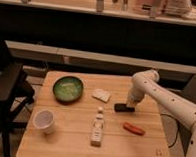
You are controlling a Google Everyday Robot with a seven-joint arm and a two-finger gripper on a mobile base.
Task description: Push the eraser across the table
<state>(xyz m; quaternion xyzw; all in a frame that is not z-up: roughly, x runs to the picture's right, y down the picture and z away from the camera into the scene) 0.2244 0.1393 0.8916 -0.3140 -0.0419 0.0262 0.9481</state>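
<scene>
gripper (130,102): I'm seeing it low over the right half of the table (77,147); open or closed, I can't tell.
eraser (123,108): lying flat just below-left of the gripper, touching it or nearly so; I can't tell which.
progress: I'm reading this as the contact stage. The eraser is sitting right of centre, so most of the push looks left to do.
clutter: wedge (101,95) left of the gripper, orange item (134,128) on its camera side, bottle (97,128) further left. I'm watching those for a leftward push.
</scene>
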